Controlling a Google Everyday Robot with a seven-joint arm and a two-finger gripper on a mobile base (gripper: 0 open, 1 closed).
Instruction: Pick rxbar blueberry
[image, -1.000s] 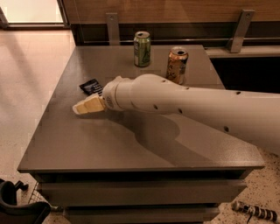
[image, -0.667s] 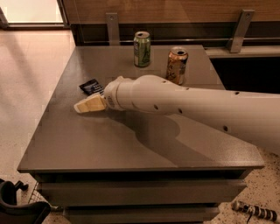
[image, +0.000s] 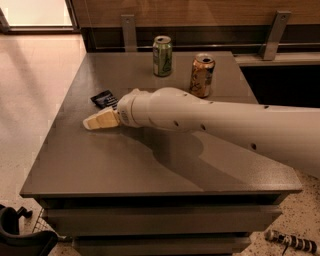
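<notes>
The rxbar blueberry (image: 103, 99) is a small dark navy wrapper lying flat near the left edge of the grey table (image: 125, 165). My gripper (image: 92, 122) reaches in from the right on a thick white arm. Its cream fingers lie low over the table, just in front of the bar and a little to its left. The wrist of the arm hides the bar's right end. Nothing shows between the fingers.
A green can (image: 162, 56) and an orange-gold can (image: 202, 75) stand upright at the back of the table. A wooden wall with metal brackets runs behind. The tiled floor lies to the left. A dark gap opens at the back right.
</notes>
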